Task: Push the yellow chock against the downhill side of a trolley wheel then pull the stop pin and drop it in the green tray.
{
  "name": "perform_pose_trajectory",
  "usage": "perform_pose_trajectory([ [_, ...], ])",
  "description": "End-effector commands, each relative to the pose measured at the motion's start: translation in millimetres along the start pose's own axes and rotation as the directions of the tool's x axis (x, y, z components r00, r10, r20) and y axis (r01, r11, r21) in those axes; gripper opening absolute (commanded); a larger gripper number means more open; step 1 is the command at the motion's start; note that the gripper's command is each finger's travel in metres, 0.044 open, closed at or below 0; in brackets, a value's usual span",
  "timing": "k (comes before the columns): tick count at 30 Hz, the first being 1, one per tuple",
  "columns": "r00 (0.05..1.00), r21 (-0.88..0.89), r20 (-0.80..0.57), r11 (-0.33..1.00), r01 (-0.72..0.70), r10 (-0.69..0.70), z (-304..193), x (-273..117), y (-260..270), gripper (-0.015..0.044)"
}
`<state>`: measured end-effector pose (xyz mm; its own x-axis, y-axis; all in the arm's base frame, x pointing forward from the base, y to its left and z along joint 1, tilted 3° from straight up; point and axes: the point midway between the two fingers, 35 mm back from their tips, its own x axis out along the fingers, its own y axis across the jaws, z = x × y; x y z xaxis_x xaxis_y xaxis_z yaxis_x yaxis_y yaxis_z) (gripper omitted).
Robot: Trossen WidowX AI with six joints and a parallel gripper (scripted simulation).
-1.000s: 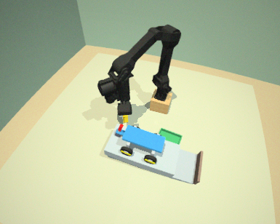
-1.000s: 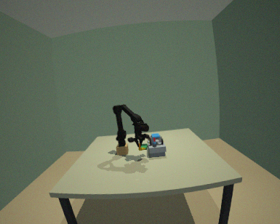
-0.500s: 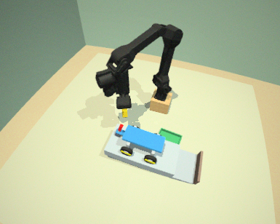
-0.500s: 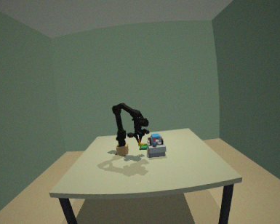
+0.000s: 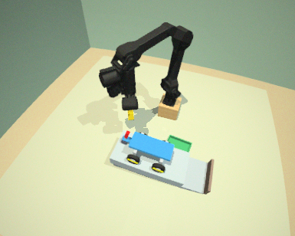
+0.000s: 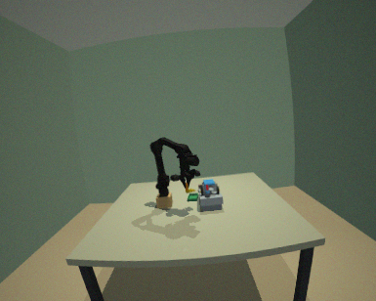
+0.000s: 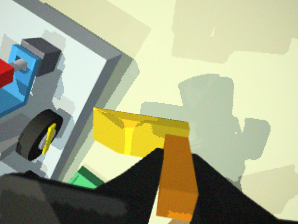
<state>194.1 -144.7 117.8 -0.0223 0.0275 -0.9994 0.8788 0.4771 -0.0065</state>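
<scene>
The yellow chock (image 5: 131,115) (image 6: 190,191) (image 7: 140,136) hangs above the table beside the ramp's uphill end. My gripper (image 5: 130,109) (image 6: 187,188) (image 7: 175,158) is shut on its orange handle (image 7: 179,172). The chock's black rubber base cannot be made out. The blue trolley (image 5: 152,145) (image 6: 209,182) stands on the grey ramp (image 5: 174,176) (image 6: 210,204) (image 7: 85,65). The red-headed stop pin (image 5: 127,134) (image 6: 207,188) (image 7: 4,74) sits in its blue holder (image 7: 27,67) at the uphill end. A trolley wheel (image 7: 35,137) shows in the wrist view.
The green tray (image 5: 179,144) (image 6: 192,197) (image 7: 84,181) lies beside the ramp on the arm's side. A brown end board (image 5: 209,176) stands at the ramp's low end. The arm's wooden base block (image 5: 168,110) (image 6: 163,201) stands behind.
</scene>
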Motion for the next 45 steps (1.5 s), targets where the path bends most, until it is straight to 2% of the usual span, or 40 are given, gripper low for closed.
perform_pose_trajectory([
  [1, 1.0, -0.088, 0.002, 0.996, 0.003, -0.003, 0.5, -2.0, -0.5, 0.0],
  [10, 1.0, -0.384, 0.002, 0.923, 0.003, -0.003, 0.5, -2.0, -0.5, 0.0],
  [19, 1.0, -0.647, 0.001, 0.762, 0.004, -0.004, 0.5, -2.0, -0.4, 0.0],
  [32, 1.0, -0.913, 0.001, 0.408, 0.003, -0.005, 0.5, -2.0, -0.4, 0.0],
  [45, 1.0, -1.0, 0.002, 0.029, 0.002, -0.005, 0.4, -2.0, -0.4, 0.0],
])
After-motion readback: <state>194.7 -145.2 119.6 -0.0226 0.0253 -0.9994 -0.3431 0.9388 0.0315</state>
